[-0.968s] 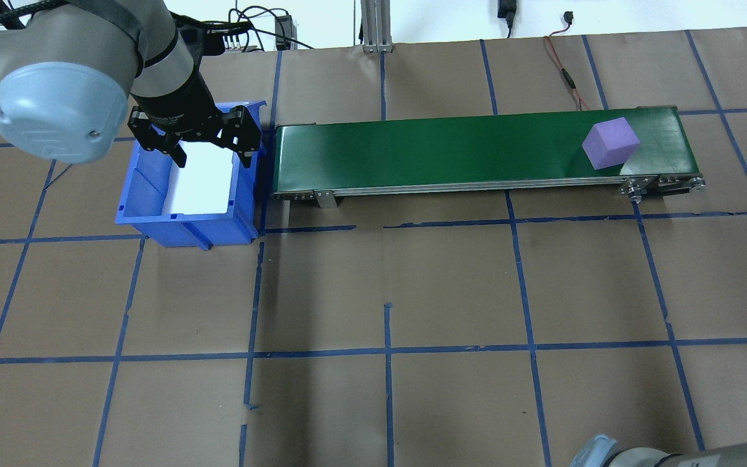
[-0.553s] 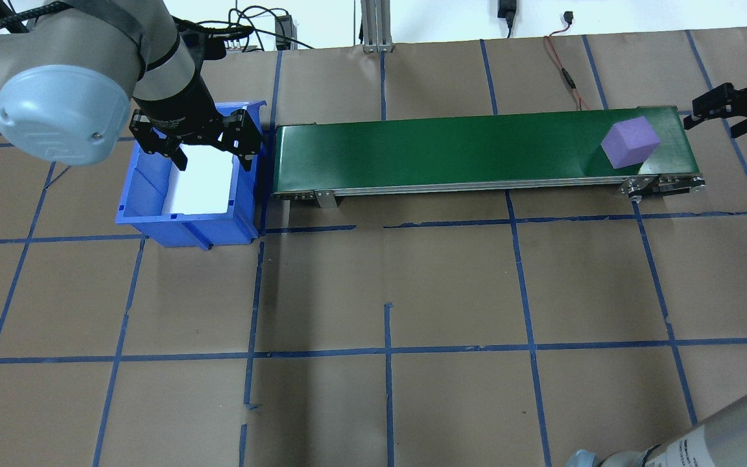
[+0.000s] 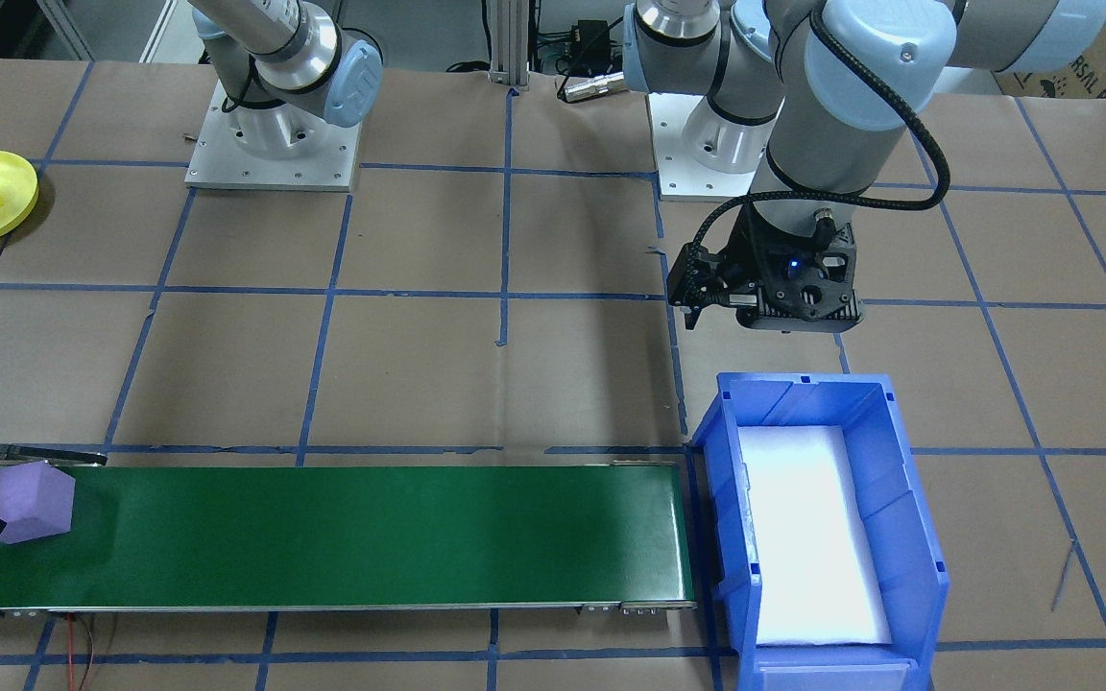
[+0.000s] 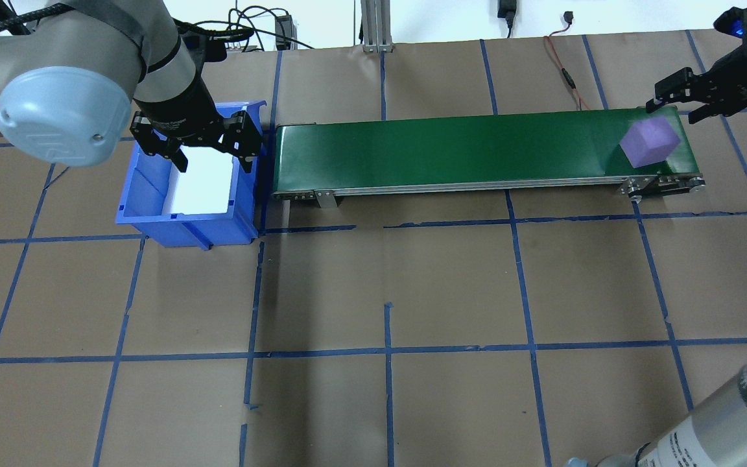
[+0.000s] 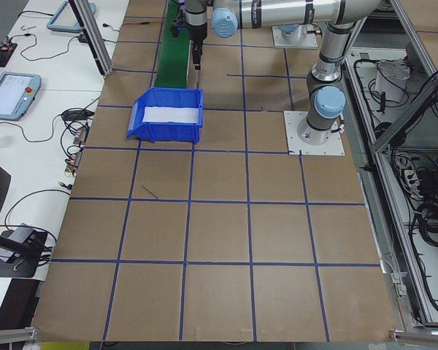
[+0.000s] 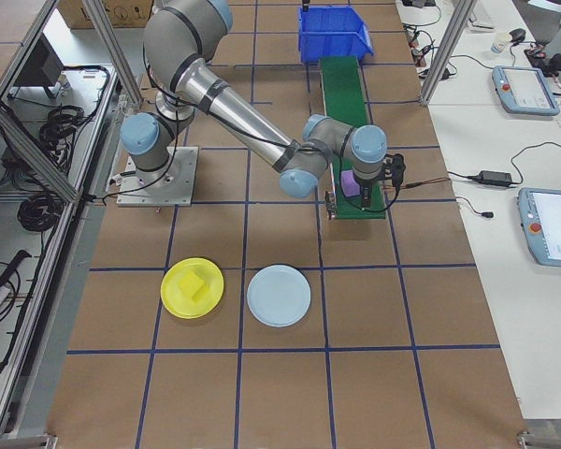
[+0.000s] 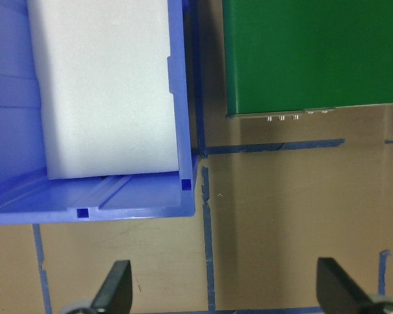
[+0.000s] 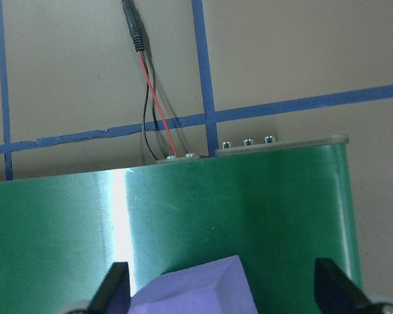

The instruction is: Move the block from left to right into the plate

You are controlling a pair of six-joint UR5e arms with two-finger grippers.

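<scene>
Purple foam, a single cube-shaped block (image 4: pixel 650 143), sits tilted at the right end of the green conveyor belt (image 4: pixel 451 149) in the overhead view, close to the belt's roller end. The right gripper (image 4: pixel 679 97) hangs just beyond that end, near the block but not touching it — its 2 fingers spread wide with nothing between them. Its wrist camera looks down on the block's top corner (image 8: pixel 196 291) between the 2 dark fingertips (image 8: pixel 114 288), with the belt's edge and a red-and-black wire (image 8: pixel 154 98) on the brown paper above.

At the belt's other end stands a blue bin (image 4: pixel 146 214) with a white foam liner (image 4: pixel 201 185). The left gripper (image 4: pixel 195 146) hovers over the bin's far rim, jaws wide apart and empty; its wrist view shows the bin's corner (image 7: pixel 183 190), the belt's end and blue tape lines on the paper.

From the right-side camera, 2 plates lie on the table well apart from the belt — a yellow plate (image 6: pixel 192 287) holding a yellow block (image 6: pixel 193 286), and just beside it a pale blue plate (image 6: pixel 279 296).
</scene>
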